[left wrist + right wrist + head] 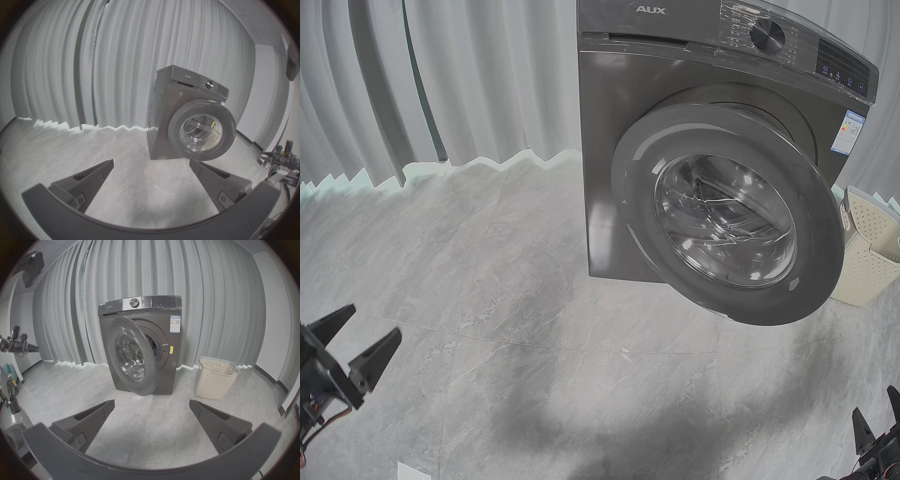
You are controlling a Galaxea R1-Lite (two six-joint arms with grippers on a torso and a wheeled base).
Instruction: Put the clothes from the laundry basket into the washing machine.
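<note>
A dark grey washing machine (631,125) (162,103) (168,365) stands on the floor ahead, its round glass door (731,219) (132,355) swung wide open toward me. A cream perforated laundry basket (869,250) (215,377) stands on the floor to the right of the machine; I cannot see inside it. My left gripper (362,340) (150,167) hangs open at the lower left, well short of the machine, with nothing between its fingers. My right gripper (878,415) (151,407) is open at the lower right, also holding nothing.
Pale pleated curtains (456,75) hang behind the machine across the back. Grey marble-look floor (519,281) stretches between me and the machine. A piece of white paper (412,472) lies on the floor by the left arm. In each wrist view my other arm shows off to one side.
</note>
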